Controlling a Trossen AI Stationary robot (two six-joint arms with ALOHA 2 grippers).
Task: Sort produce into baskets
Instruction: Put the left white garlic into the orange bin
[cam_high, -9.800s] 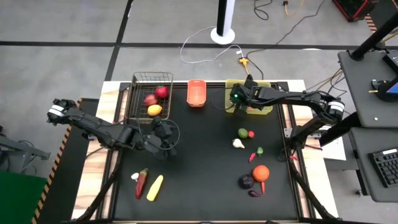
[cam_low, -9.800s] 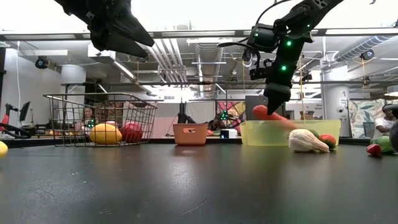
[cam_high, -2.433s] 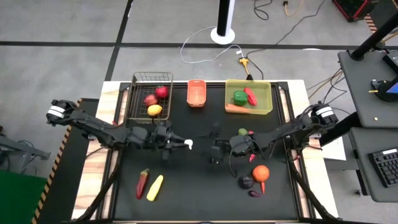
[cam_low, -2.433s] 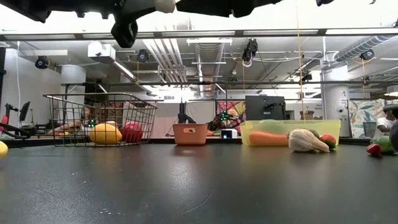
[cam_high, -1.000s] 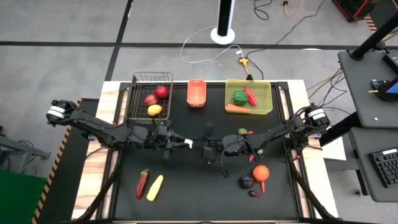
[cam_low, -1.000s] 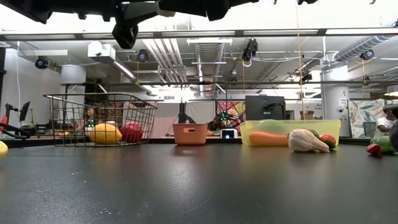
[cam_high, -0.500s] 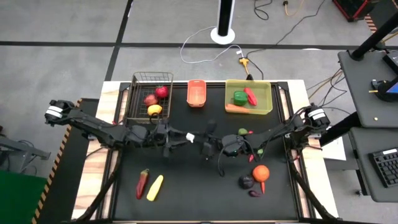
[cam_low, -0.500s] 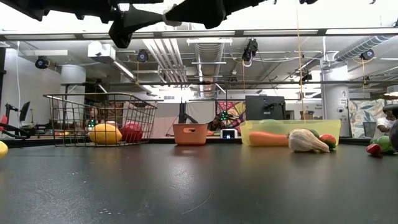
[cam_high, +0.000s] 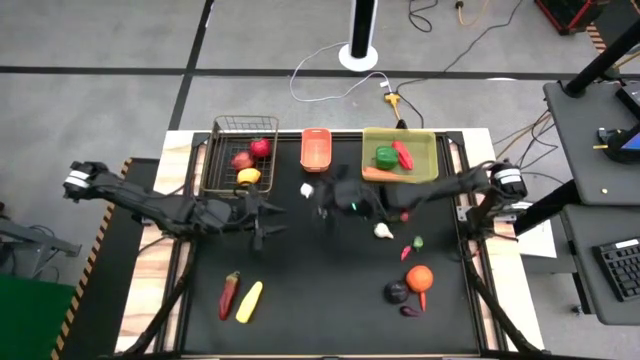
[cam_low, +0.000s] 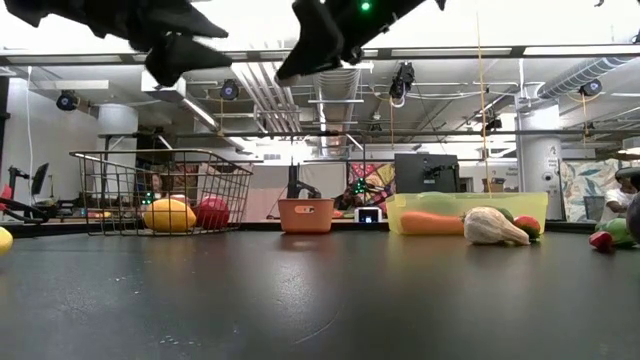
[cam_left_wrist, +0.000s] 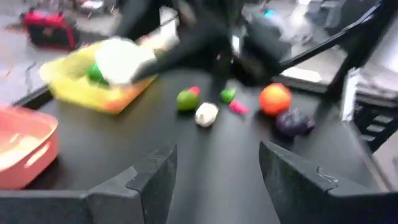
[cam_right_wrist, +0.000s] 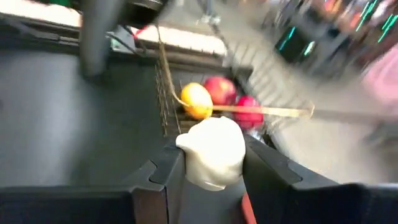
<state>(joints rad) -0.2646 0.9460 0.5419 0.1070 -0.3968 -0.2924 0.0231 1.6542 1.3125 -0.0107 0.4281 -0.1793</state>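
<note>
1. No brand, label or writing is readable in any view.
2. The right gripper (cam_high: 311, 193) pinches a white vegetable (cam_right_wrist: 213, 151), possibly garlic, between its fingers (cam_right_wrist: 158, 177), near the orange basket (cam_high: 315, 150).
3. The left gripper (cam_high: 270, 215) hangs spread and empty beside the wire basket (cam_high: 240, 125).

Around the black tabletop (cam_high: 320, 300) lies grey floor (cam_high: 100, 100) crossed by dark lines. A white post base (cam_high: 358, 55) stands beyond it, cables (cam_high: 330, 75) trailing. Ceiling pipes (cam_low: 330, 85) run overhead in the low view.
</note>
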